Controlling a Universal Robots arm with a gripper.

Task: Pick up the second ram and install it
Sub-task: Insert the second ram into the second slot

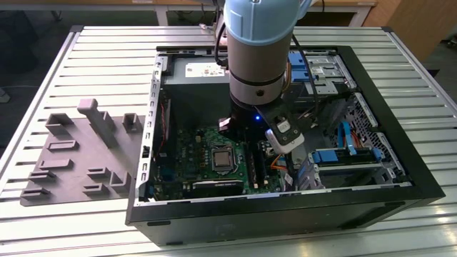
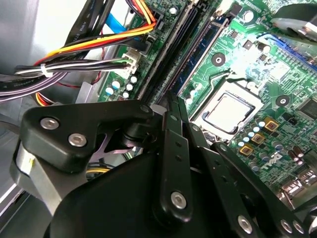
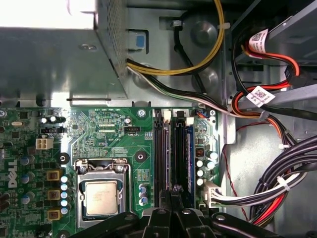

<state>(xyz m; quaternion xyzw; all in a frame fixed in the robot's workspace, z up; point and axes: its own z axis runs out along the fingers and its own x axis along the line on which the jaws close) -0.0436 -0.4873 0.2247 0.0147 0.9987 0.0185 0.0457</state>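
Observation:
In the exterior view my arm [image 1: 257,69] reaches straight down into the open computer case [image 1: 286,217], over the green motherboard [image 1: 200,155]. In both wrist views my gripper [image 3: 173,191] [image 2: 172,96] hangs just above the row of memory slots [image 3: 168,153], its black fingers drawn together with nothing showing between them. One slot over, towards the cables, a thin blue-green ram stick [image 3: 189,153] [image 2: 210,49] stands on edge in the outermost slot. Whether it is the second ram I cannot tell.
A grey moulded tray [image 1: 71,160] with raised blocks lies on the slatted table at the exterior view's left. The processor [image 3: 101,197] sits beside the slots. Cable bundles [image 3: 277,183] and blue drive bays [image 1: 335,155] crowd the case's other side; a metal box [image 3: 49,59] stands behind.

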